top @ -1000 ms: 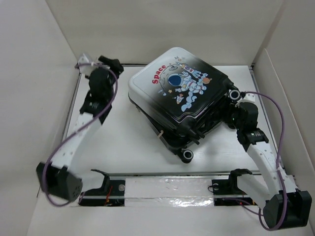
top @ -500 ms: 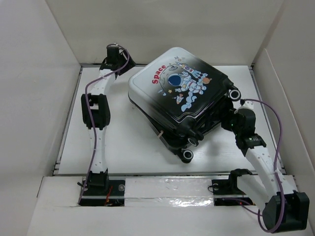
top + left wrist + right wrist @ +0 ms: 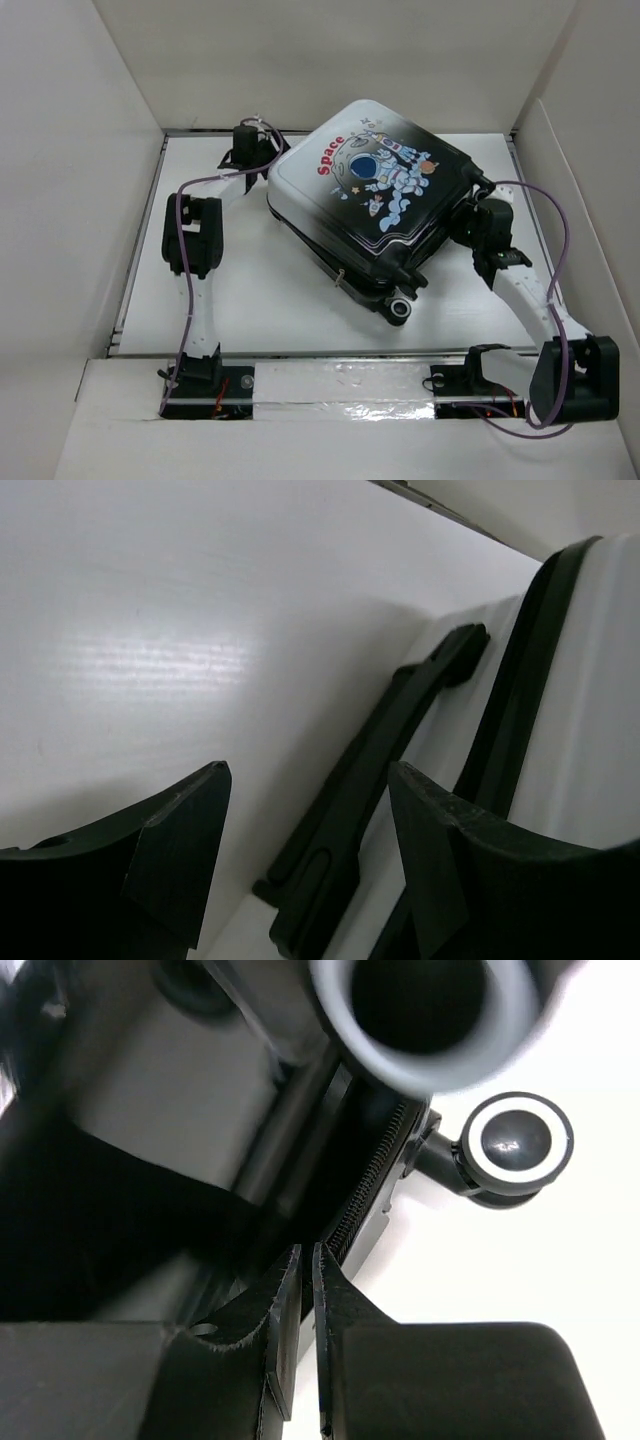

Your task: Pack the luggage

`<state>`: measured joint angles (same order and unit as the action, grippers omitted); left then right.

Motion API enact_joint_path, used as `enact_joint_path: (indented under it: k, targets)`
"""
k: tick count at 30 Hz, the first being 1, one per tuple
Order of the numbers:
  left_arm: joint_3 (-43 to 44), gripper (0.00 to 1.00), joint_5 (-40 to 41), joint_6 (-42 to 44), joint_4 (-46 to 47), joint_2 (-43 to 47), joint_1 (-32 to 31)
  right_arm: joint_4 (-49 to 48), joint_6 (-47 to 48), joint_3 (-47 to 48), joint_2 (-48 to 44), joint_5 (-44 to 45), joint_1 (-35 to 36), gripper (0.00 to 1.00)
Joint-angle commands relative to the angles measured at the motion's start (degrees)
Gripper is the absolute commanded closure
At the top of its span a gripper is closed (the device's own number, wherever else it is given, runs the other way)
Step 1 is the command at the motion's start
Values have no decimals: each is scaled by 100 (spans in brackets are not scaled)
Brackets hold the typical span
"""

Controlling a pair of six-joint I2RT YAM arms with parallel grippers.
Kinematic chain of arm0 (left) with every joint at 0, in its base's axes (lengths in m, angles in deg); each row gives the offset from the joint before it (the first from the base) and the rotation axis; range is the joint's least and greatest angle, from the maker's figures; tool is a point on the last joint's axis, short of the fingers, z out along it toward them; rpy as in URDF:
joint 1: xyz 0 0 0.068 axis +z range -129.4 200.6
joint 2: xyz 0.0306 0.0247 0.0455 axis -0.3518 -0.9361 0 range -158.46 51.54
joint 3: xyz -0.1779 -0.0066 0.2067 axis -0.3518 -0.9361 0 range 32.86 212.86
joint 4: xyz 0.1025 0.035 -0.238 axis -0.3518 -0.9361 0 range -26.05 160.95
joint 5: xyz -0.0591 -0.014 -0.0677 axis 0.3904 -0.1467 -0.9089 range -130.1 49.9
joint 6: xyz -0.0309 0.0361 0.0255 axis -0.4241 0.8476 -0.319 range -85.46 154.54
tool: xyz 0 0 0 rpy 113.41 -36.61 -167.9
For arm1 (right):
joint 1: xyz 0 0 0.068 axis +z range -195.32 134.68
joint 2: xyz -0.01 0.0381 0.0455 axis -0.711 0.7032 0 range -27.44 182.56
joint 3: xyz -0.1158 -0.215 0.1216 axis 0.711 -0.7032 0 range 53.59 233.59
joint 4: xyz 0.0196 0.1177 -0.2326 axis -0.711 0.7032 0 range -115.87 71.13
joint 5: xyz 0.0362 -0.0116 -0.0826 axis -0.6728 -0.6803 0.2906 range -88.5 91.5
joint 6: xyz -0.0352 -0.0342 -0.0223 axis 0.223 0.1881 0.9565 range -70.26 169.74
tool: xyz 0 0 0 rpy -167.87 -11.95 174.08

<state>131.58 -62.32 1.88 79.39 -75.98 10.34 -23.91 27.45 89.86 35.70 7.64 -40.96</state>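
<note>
Luggage (image 3: 370,205) lies flat on table (image 3: 250,290), centre toward 1 o'clock, astronaut lid down over base. My left gripper (image 3: 305,772) at shell's 10 o'clock corner, fingers apart, black bar (image 3: 370,780) between them; judged bracing case. My right gripper (image 3: 308,1260) at 3 o'clock edge, fingers together, nothing seen between, tips at zipper (image 3: 372,1180) beside wheel (image 3: 520,1140); judged seeking pull to close.

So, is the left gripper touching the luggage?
Cannot tell. In the left wrist view the left gripper stands open beside the luggage; one finger overlaps its rim, hiding any gap.
</note>
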Motion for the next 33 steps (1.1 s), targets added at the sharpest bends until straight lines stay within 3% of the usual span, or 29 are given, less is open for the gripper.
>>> enact_joint_path:
  k: [1, 3, 9, 13, 17, 19, 22, 28, 29, 33]
  targets:
    - [-1370, 39, -328, -126, 1123, 1148, -423, -378, 197, 213, 777, -541, 56, 86]
    - [-2402, 40, -152, -335, 1674, 1501, -485, -732, 329, 536, 1050, -936, 293, 86]
    - [-5366, 43, 743, -899, 2828, 3284, -661, -266, 953, 2022, 2465, -1489, 1320, 87]
    - [-6670, 46, 1638, -908, 2724, 4793, -1064, -214, 1059, 3234, 3528, -2316, 1681, 90]
    - [-7681, 47, 2616, -1057, 2311, 6079, -1907, 1285, 1445, 5515, 4741, -2669, 1919, 88]
    - [-8165, 48, 3001, -1189, 1961, 6850, -2356, 1517, 1464, 6030, 5154, -2792, 1999, 86]
    - [-8737, 49, 3240, -1514, 1609, 7843, -2908, 1466, 1253, 6689, 5401, -3161, 2051, 78]
    - [-9019, 49, 4048, -1980, 703, 9138, -3745, 2239, 1323, 8271, 5728, -3373, 1928, 43]
    - [-8976, 49, 4102, -1972, 650, 9175, -3868, 2195, 1306, 8265, 5545, -3399, 1832, 33]
    - [-8599, 48, 4103, -1735, 754, 8895, -3922, 1896, 1305, 7878, 4677, -3513, 1463, 18]
